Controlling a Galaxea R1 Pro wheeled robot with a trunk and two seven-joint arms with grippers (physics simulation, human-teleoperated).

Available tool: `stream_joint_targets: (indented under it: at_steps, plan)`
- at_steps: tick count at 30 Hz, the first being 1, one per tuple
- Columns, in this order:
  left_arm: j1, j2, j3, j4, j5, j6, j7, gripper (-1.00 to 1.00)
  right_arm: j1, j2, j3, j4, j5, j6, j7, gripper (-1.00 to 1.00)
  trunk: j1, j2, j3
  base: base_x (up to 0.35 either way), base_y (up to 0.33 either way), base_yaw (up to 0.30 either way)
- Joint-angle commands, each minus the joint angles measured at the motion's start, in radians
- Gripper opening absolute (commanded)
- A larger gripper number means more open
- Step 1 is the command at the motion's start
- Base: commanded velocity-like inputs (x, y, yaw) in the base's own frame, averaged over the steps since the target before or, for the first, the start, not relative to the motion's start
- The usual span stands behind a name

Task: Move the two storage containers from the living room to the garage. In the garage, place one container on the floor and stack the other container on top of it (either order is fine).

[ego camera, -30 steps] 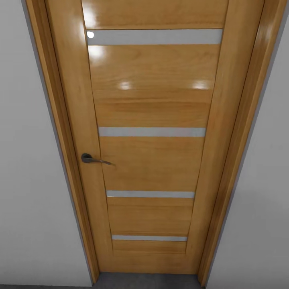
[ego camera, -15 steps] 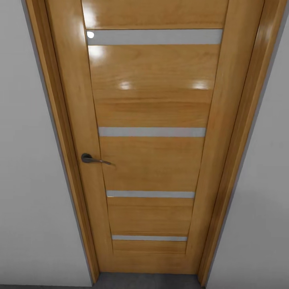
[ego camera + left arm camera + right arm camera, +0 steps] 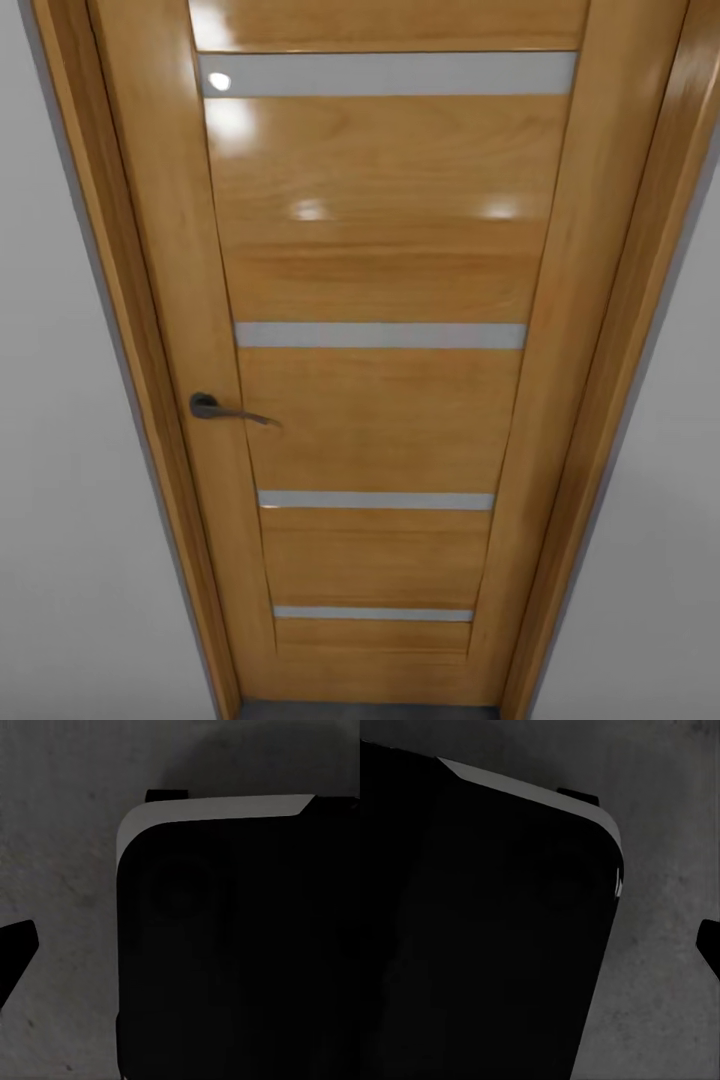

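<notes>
Head view, closed wooden door (image 3: 380, 400), grey handle (image 3: 225, 410)

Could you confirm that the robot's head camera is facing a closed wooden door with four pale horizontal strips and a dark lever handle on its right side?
Nearly right, but the handle is on the left side of the door, not the right, as the head view shows. The rest holds: the wooden door is closed and has four pale horizontal strips.

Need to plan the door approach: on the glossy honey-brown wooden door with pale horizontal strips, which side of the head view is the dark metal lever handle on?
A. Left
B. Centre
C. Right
A: the dark metal lever handle sits at the glossy honey-brown wooden door's left edge, lever pointing toward the middle.
</notes>
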Motion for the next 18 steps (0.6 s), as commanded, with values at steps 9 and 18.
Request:
stream_joint_targets:
  at_steps: [9,18]
  plan:
    - [0.0,0.0,0.0,0.0,0.002,-0.003,0.0,1.0,-0.001,0.0,0.009,0.001,-0.009,-0.005,0.0,1.0,0.0,-0.001,-0.001,0.098,0.0,0.0]
    - [0.0,0.001,0.0,0.0,0.002,-0.003,0.0,1.0,-0.001,-0.001,0.009,0.001,-0.009,-0.008,0.005,1.0,0.0,-0.001,-0.001,0.002,0.0,0.0]
